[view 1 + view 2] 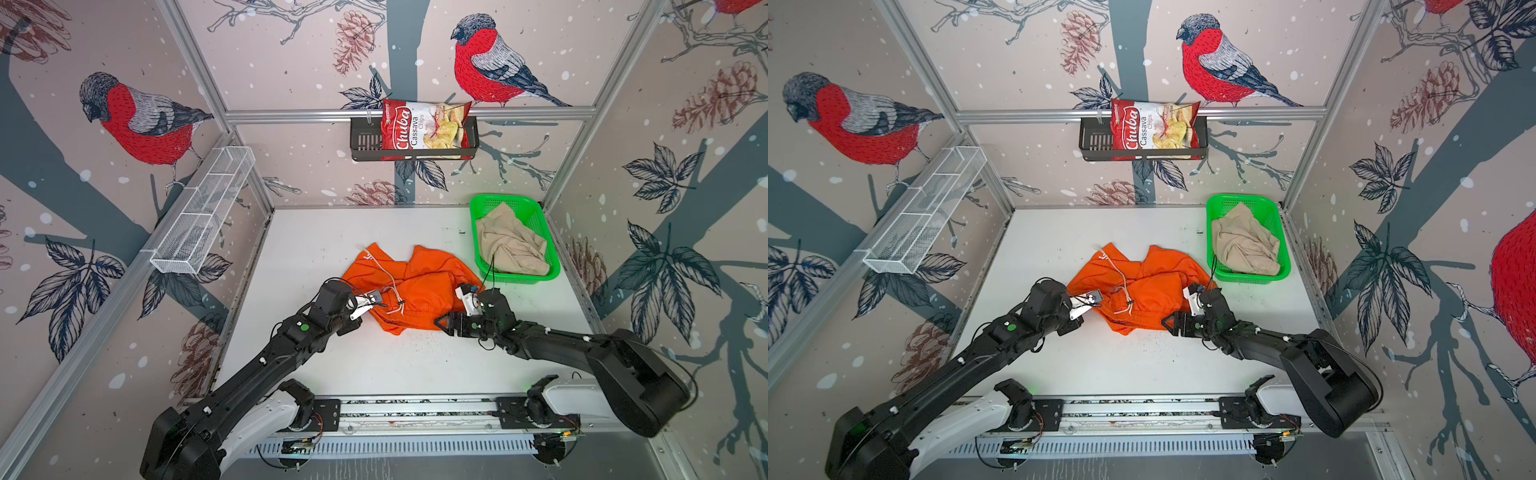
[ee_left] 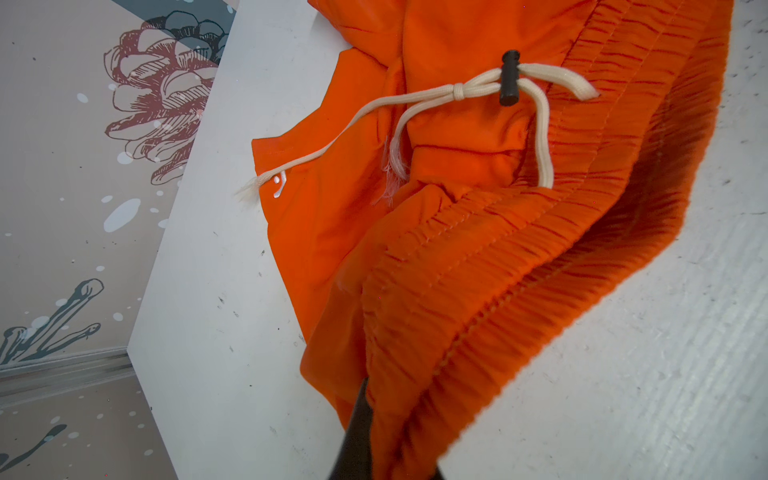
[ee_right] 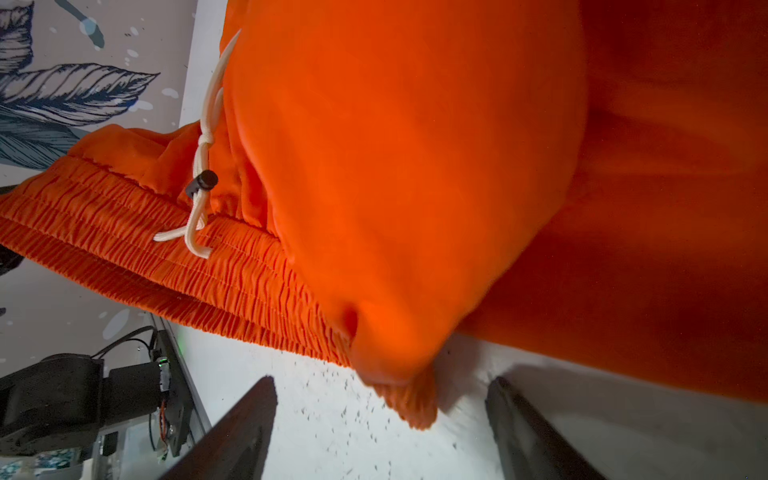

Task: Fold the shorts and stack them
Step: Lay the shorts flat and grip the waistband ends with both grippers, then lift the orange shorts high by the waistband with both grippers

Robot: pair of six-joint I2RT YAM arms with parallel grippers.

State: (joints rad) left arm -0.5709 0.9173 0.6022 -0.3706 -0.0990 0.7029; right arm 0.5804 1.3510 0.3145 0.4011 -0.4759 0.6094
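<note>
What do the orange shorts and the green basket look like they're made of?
Orange shorts: probably thin woven synthetic cloth with a slight sheen; the waistband is finely gathered by elastic. Green basket: likely moulded plastic, glossy, with perforated mesh walls.

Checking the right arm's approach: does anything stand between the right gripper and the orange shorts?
Nothing visible does. The right gripper is open, and the waistband corner of the orange shorts lies just ahead of its jaws, over bare table.
</note>
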